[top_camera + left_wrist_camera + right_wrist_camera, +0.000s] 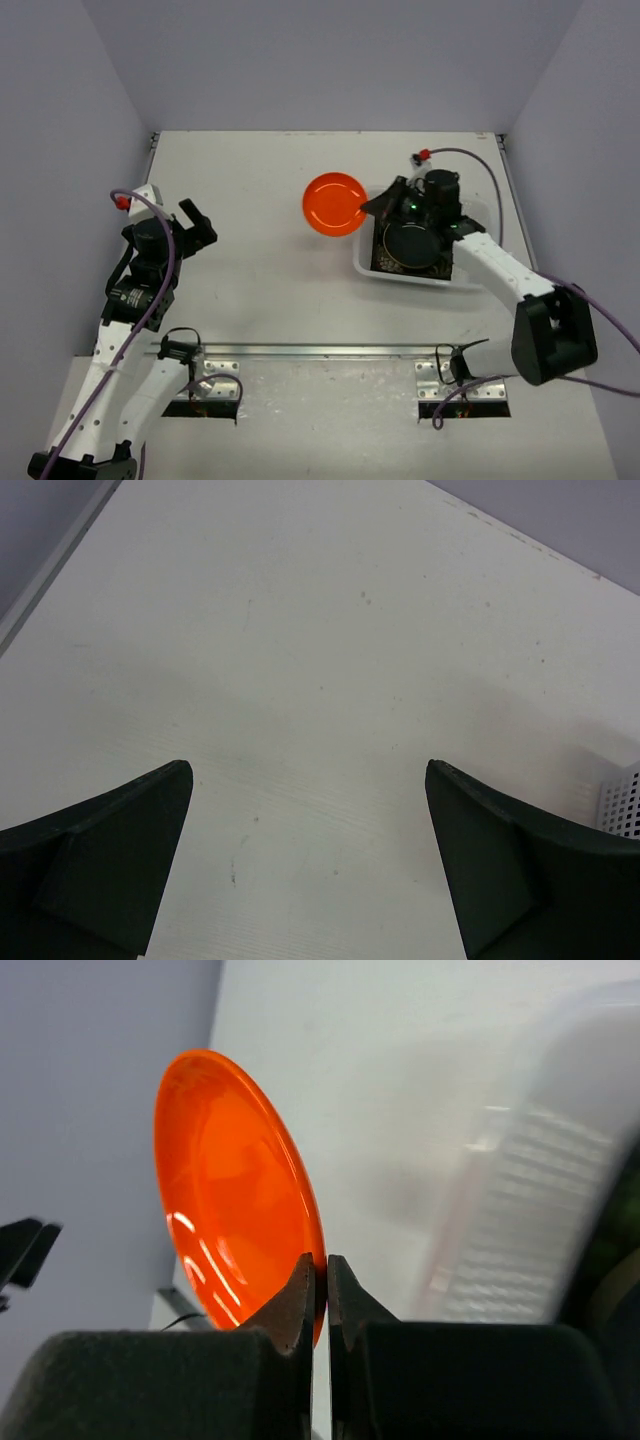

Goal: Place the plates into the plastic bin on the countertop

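Where the right jaws clamp its rim, the round orange plate [333,204] is located just left of the plastic bin [400,277], over the white worktop [250,190]. Bin contents: glossy black round plate [412,245] uppermost, dark patterned square plates [380,262] beneath, count unclear. Left jaws: spread wide, holding nothing, above the worktop's left side, well apart from the bin.
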Controlling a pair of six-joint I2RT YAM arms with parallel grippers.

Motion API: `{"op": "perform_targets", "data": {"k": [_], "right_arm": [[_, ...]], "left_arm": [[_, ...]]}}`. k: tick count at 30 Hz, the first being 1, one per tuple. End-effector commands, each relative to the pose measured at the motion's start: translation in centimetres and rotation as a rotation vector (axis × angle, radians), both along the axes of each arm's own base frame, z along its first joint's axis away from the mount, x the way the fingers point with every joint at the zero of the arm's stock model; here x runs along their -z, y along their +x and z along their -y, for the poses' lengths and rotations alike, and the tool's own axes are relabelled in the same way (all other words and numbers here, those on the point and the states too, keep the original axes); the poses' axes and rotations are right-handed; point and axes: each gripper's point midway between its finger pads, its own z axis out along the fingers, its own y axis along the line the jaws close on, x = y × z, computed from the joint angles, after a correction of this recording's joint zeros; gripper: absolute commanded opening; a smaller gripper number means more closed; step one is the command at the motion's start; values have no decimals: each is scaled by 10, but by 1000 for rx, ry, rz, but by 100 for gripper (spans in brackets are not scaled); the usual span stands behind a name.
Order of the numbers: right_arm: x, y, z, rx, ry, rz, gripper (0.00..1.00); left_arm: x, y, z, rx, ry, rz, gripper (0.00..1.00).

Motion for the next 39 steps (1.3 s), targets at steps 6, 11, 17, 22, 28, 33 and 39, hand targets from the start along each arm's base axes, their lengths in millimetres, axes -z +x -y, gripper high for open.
{"op": "perform_targets", "data": {"k": [6,11,17,22,28,33,39], "right_arm": [[57,-39,206,451,-169,-103,0],[72,-48,241,525,-185,-155,0],[71,-47,229,450,-140,-160,25],[57,-48,214,353,-121,-124,42],[45,-62,232,446,-272,-108,99],[28,-76,242,450,-394,-99,99],[-3,-82,212,306,-556,39,99]], "left_arm": [[-12,5,3,25,-1,49,100],[-8,8,6,40,0,35,100],[-9,7,6,43,-2,38,100],[-9,8,7,48,-2,38,100],[-5,10,11,72,1,21,100],[-2,15,16,106,4,4,100],[-2,15,20,141,21,-44,100]]}}
